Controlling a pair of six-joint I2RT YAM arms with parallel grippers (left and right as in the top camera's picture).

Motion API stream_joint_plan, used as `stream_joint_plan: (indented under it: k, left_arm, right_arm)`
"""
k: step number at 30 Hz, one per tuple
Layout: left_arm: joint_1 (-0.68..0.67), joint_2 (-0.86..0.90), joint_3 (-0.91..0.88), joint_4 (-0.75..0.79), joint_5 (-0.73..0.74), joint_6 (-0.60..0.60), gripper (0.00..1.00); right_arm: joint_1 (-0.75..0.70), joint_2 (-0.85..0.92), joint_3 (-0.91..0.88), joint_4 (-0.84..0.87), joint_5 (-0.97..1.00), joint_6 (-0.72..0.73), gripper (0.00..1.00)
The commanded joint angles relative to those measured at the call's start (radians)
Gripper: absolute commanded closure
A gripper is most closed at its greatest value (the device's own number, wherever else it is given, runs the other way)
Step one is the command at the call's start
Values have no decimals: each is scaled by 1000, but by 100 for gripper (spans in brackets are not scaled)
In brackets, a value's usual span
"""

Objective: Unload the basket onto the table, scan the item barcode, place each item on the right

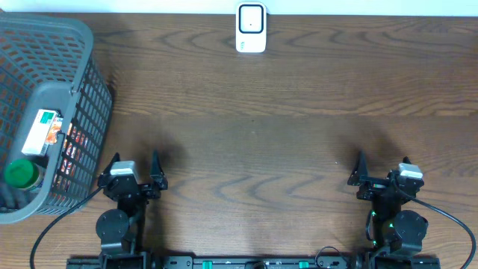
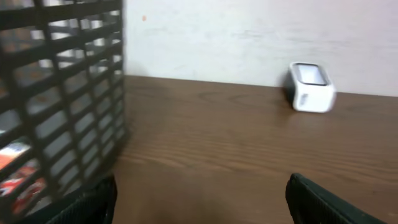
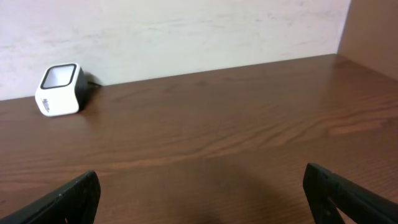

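Fingers (image 2: 323, 202) on the left gripper (image 1: 134, 163) are hanging wide open, gripping nothing, and the right gripper (image 1: 382, 168) is doing the same, both sitting at the table's (image 1: 284, 134) near edge. Basket (image 1: 84, 52) is sitting far left, scanner (image 1: 251, 28) is standing at the far edge, and the box (image 1: 41, 131) is lying inside the basket

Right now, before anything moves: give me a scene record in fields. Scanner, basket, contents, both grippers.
scanner: white, at the far edge of the table, centre
basket: grey mesh, on the left side
basket contents: printed box, green-capped container, others partly hidden
left gripper: open, empty, beside the basket
right gripper: open, empty, over bare wood
task status: no item picked up yet
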Motion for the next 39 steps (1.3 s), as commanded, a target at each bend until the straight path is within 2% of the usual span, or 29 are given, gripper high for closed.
stream_joint_plan:
  k: [1,6,12,14,18,21,24,26,27,29,31,32,34,36,39]
  left_arm:
    - [0,-7,-18,16,202,-5,13]
    - [-2,-3,15,16,349,26,13]
    - [-2,115,211,-35,368,28,13]
    - [-2,210,327,-84,368,27,13]
    - [0,482,666,-262,354,-13,13]
    - [0,702,1000,-474,330,-16,13]
    - [0,871,1298,-684,367,-16,13]
    - [0,951,1433,-784,357,2,13]
    - [0,981,1479,-811,360,-4,0]
    - [0,1016,1528,-844,353,-5,2]
    - [3,1046,1564,-874,251,-62,2]
    - [22,1070,1593,-912,109,-147,2]
    - [63,1102,1635,-966,-39,-228,2]
    - [132,1142,1693,-1015,-98,-246,2]
    - [252,1201,1777,-1073,-92,-288,2]
  right_arm:
    - [-6,-9,-8,3,-8,-13,1]
    - [-6,-9,-8,3,-8,-13,1]
    - [-6,-9,-8,3,-8,-13,1]
    - [-6,-9,-8,3,-8,-13,1]
    - [-6,-9,-8,3,-8,-13,1]
    - [-6,-9,-8,3,-8,-13,1]
    - [-6,-9,-8,3,-8,-13,1]
    - [-6,-9,-8,3,-8,-13,1]
    - [-6,-9,-8,3,-8,-13,1]
    - [-6,-9,-8,3,-8,-13,1]
    - [-6,-9,-8,3,-8,-13,1]
    - [-6,-9,-8,3,-8,-13,1]
    - [-6,-9,-8,3,-8,-13,1]
    - [-6,-9,-8,3,-8,-13,1]
    - [-6,-9,-8,3,-8,-13,1]
